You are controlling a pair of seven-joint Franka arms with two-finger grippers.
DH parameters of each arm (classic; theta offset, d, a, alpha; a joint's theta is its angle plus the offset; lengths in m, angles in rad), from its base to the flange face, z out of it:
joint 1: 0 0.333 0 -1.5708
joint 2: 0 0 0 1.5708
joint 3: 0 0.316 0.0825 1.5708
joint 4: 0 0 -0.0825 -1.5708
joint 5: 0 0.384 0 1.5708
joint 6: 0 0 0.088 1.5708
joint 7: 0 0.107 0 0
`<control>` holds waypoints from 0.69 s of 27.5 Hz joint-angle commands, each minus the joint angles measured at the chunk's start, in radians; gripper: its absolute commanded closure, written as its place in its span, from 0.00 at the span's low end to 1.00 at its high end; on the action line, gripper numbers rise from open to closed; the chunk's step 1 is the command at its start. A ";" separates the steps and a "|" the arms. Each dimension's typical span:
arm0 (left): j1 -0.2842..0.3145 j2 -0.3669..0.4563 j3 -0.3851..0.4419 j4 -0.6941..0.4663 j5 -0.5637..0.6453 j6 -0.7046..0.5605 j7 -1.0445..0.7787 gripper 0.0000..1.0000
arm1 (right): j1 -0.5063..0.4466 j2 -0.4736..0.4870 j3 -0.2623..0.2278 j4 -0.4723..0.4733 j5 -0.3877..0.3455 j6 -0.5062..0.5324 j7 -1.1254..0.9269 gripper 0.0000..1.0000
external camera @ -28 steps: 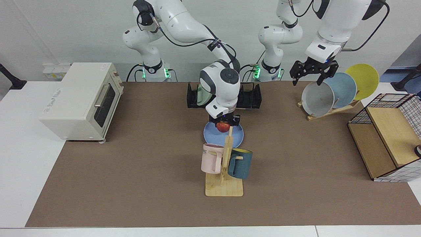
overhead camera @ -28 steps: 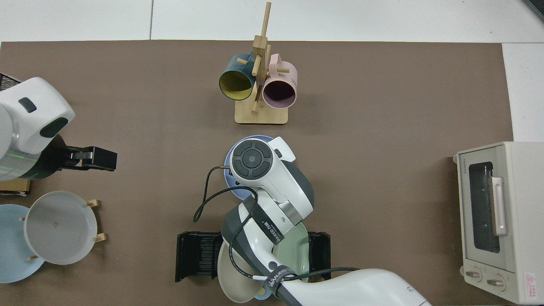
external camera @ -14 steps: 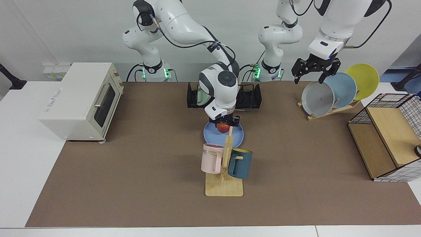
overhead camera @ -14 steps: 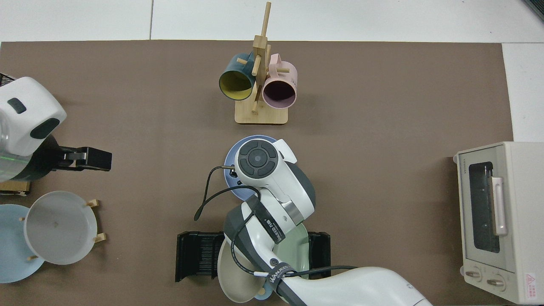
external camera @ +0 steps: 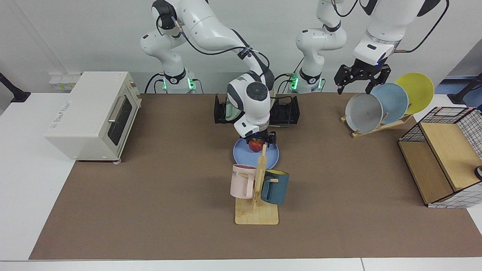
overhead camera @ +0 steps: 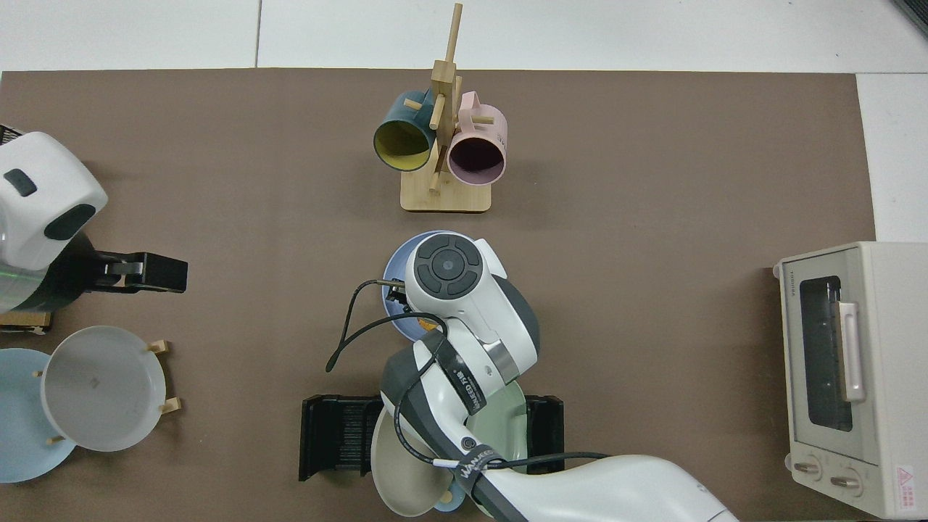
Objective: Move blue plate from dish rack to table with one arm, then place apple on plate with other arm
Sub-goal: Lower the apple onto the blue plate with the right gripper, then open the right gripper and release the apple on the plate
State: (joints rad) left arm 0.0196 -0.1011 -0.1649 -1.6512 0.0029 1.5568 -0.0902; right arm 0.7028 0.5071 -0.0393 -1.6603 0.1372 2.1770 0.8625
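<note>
looking across the table, we see the right gripper [external camera: 257, 140] down over the blue plate [external camera: 241, 154], its fingers on either side of the apple [external camera: 256, 145]. the apple seems to sit on the plate, though the mug tree's post hides part of it, and we cannot tell whether the fingers are closed on it. the plate lies flat on the brown mat [external camera: 150, 188], between the black dish rack [external camera: 288, 111] and the mug tree [external camera: 258, 188]. from above, the arm's wrist covers the apple. the left gripper [external camera: 361, 77] hangs spread wide above the grey plate [external camera: 363, 112] on the wooden rack.
</note>
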 commanded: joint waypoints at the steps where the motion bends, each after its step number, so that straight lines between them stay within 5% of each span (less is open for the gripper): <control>1: 0.005 -0.008 -0.001 0.013 0.006 -0.023 0.004 0.00 | -0.005 -0.045 0.002 0.027 0.009 -0.029 -0.011 0.00; 11: 0.005 -0.008 -0.001 0.013 0.006 -0.023 0.004 0.00 | -0.034 -0.128 -0.011 0.083 0.005 -0.103 -0.031 0.00; 19: 0.005 -0.008 -0.001 0.013 0.006 -0.023 0.004 0.00 | -0.229 -0.240 -0.013 0.067 -0.001 -0.198 -0.390 0.00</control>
State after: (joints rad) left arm 0.0196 -0.1033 -0.1649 -1.6512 0.0029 1.5567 -0.0902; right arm 0.5935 0.3274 -0.0649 -1.5712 0.1335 2.0364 0.6866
